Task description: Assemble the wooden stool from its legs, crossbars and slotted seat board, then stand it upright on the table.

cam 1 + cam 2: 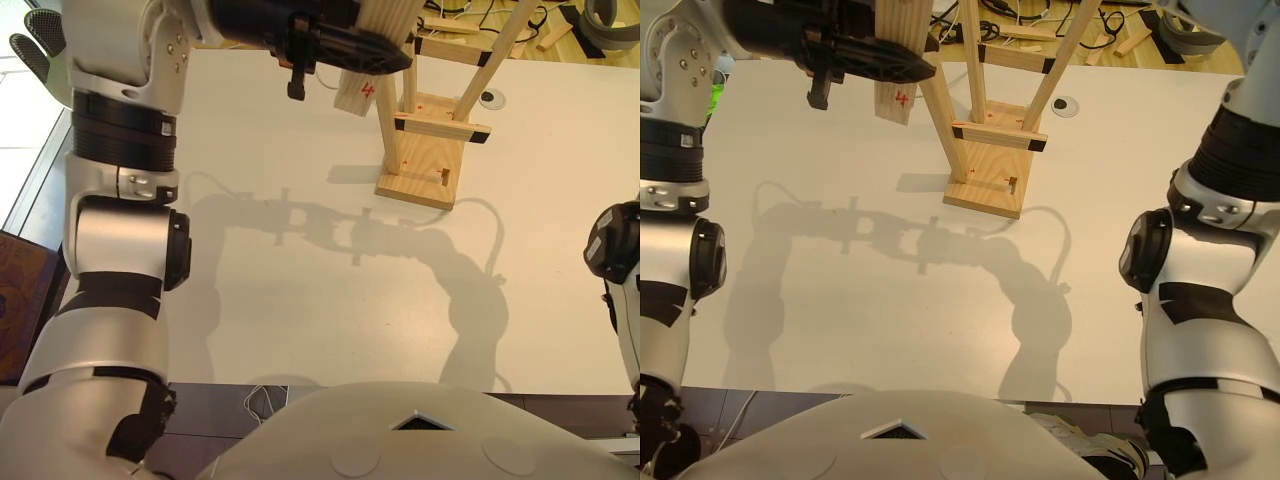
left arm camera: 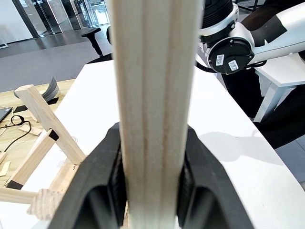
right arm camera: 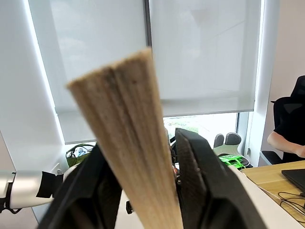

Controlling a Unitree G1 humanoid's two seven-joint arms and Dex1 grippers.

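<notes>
Stool [image 1: 998, 133] sits upside down at the top middle of the head view, with its seat board [image 1: 985, 195] flat on the white table [image 1: 840, 300] and its legs pointing up. Left gripper [image 2: 150, 164] pinches a loose wooden piece [image 1: 898, 90] just left of the legs. Right gripper [image 3: 145, 186] is closing on the end [image 3: 126, 124] of the same piece.

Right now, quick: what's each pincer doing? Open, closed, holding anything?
Left pincer: closed on a wooden leg.
Right pincer: closing on the same wooden leg.
</notes>
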